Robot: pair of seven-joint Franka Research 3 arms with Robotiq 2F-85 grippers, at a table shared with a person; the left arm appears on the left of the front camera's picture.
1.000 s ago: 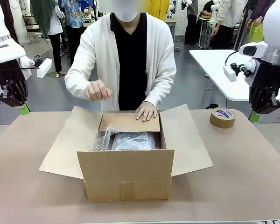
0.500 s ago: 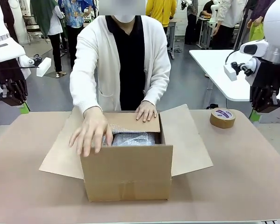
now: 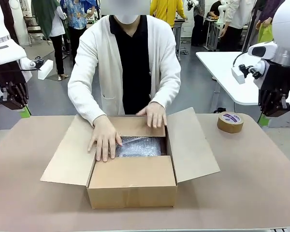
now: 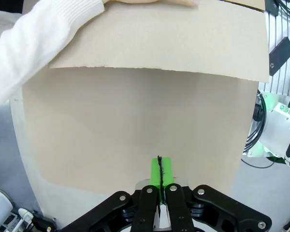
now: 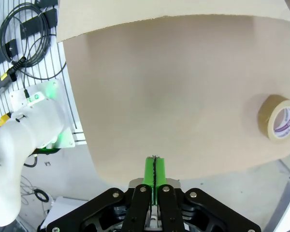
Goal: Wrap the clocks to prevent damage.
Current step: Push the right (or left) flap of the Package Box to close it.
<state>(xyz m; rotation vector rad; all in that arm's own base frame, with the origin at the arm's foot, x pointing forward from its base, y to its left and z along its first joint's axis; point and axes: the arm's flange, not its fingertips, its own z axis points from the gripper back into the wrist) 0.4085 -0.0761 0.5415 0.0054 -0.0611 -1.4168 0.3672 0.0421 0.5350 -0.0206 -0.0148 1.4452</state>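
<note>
An open cardboard box (image 3: 132,186) stands mid-table with its side flaps spread. Inside lies a bundle in bubble wrap (image 3: 139,146); the clocks themselves are hidden under the wrap. The person's one hand (image 3: 105,140) rests on the box's left inner edge beside the bundle, the other hand (image 3: 155,115) on the far flap. My left gripper (image 3: 13,101) hangs shut, high at the left, well off the box; its green pads (image 4: 160,170) press together with nothing between them. My right gripper (image 3: 273,110) hangs shut at the right, pads (image 5: 155,169) closed on nothing.
A roll of brown tape (image 3: 230,122) lies on the table at the back right, also in the right wrist view as tape roll (image 5: 279,123). Brown paper covers the table (image 3: 251,183). The box's left flap (image 4: 159,34) spreads in the left wrist view. Bare table lies on both sides of the box.
The person lowered a hand from the air into the box and pressed the bubble wrap down. The near flap stood up, then folded inward. Both arms stayed still.
</note>
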